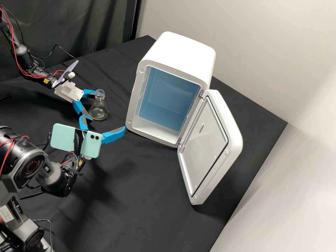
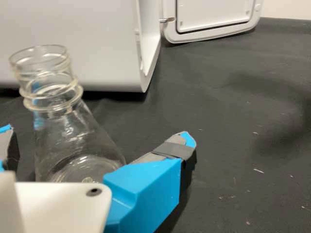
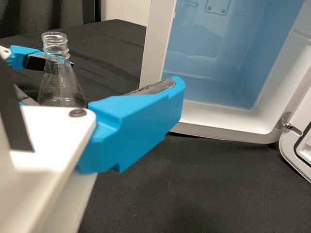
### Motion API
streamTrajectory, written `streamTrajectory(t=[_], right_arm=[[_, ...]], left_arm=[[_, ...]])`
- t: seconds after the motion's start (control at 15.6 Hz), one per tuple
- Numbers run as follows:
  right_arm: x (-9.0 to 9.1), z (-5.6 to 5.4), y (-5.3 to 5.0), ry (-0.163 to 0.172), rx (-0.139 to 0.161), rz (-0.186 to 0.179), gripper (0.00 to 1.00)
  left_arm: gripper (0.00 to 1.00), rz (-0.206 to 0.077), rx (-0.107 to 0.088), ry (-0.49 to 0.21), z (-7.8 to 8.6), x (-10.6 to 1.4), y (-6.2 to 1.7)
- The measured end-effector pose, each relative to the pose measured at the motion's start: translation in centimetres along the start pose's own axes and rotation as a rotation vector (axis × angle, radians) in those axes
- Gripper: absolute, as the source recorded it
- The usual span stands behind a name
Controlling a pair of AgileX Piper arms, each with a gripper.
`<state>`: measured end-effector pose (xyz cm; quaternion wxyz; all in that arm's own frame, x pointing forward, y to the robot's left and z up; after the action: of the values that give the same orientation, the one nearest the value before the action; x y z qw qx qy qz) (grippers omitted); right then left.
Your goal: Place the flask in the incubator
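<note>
A clear, empty conical flask stands upright on the black bench, left of the white incubator. The incubator's door hangs wide open, showing a pale blue interior. My left gripper is open at the flask, one blue finger on each side of the glass; I cannot tell whether they touch it. My right gripper is open a little nearer the front, between the flask and the incubator's lower left corner. One of its fingers points at the opening.
The open door swings out to the right over the bench near its right edge. A light wall stands close behind the incubator. Bare black cloth lies in front of the incubator and the arms. Red cables run along the left arm.
</note>
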<state>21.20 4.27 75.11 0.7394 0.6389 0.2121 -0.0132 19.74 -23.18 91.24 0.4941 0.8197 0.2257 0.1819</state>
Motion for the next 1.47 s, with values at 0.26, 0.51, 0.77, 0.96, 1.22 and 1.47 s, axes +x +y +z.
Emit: streamTrajectory(t=[0.26,0.51,0.77,0.96,1.22,1.47], right_arm=[[0.00,0.00,0.00,0.000,-0.001,0.000,1.00],[0.00,0.00,0.00,0.000,-0.001,0.000,1.00],[0.00,0.00,0.00,0.000,-0.001,0.000,1.00],[0.00,0.00,0.00,0.000,-0.001,0.000,1.00],[0.03,-0.17,-0.13,0.008,-0.002,-0.006,1.00],[0.03,-0.13,-0.10,0.004,-0.006,-0.002,1.00]], left_arm=[[1.00,0.003,-0.011,0.009,0.10,0.05,-0.02],[1.00,0.001,-0.008,0.001,0.34,0.13,-0.04],[1.00,0.001,-0.007,-0.001,0.40,0.15,-0.05],[1.00,0.001,-0.007,-0.001,0.40,0.15,-0.05],[1.00,-0.009,-0.010,-0.001,0.36,0.23,-0.30],[1.00,-0.017,-0.004,-0.009,0.42,0.24,-0.40]])
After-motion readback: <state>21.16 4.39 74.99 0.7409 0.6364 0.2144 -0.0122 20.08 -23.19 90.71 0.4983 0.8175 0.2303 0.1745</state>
